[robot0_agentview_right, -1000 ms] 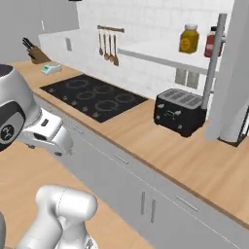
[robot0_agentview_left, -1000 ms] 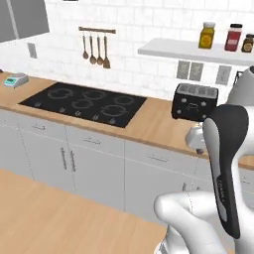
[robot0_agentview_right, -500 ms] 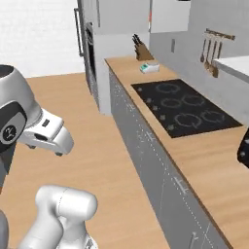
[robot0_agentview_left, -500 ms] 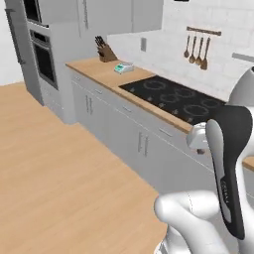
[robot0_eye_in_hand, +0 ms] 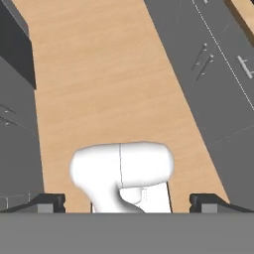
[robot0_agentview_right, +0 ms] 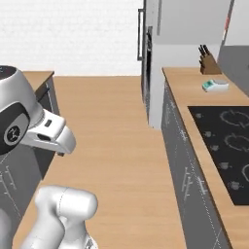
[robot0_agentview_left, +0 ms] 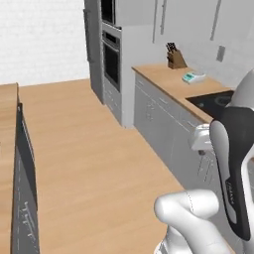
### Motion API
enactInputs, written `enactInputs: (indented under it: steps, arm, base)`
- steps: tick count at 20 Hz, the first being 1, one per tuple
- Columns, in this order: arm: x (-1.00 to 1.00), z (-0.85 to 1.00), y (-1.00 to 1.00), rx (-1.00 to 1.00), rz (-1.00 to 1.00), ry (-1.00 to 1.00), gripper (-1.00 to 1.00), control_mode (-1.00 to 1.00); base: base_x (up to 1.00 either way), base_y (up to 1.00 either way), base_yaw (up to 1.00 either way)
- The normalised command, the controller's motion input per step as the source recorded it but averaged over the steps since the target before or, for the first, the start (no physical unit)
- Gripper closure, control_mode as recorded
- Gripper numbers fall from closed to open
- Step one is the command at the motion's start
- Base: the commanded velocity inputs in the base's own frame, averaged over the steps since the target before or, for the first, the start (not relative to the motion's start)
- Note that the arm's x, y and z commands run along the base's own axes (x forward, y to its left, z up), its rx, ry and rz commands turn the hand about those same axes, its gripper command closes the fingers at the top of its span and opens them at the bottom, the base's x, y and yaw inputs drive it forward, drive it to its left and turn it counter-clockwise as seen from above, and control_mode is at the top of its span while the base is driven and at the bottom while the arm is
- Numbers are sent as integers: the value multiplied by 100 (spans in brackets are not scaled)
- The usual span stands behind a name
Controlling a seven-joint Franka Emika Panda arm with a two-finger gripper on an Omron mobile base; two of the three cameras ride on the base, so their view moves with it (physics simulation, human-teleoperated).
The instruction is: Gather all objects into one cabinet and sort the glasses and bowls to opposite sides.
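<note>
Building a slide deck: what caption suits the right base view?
White arm beside a wooden-topped counter with black cooktop, knife block and wall oven.

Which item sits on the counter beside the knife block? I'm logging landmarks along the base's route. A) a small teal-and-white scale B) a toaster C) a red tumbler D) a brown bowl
A: a small teal-and-white scale lies on the wooden counter, between the knife block and the black cooktop.

Bright even rendered light, soft faint shadows, slightly blurry, no glare
</note>
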Motion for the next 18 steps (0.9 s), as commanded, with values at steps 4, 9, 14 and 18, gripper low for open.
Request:
enactInputs:
  steps: [4,9,14,18]
  arm:
    - [0,0,0,0,0,0,-100,100]
    - [0,0,0,0,0,0,-100,100]
    - [0,0,0,0,0,0,-100,100]
    - [0,0,0,0,0,0,-100,100]
  base:
    - [100,5,17]
    - [100,0,7]
    - [100,0,2]
    - [100,7,1]
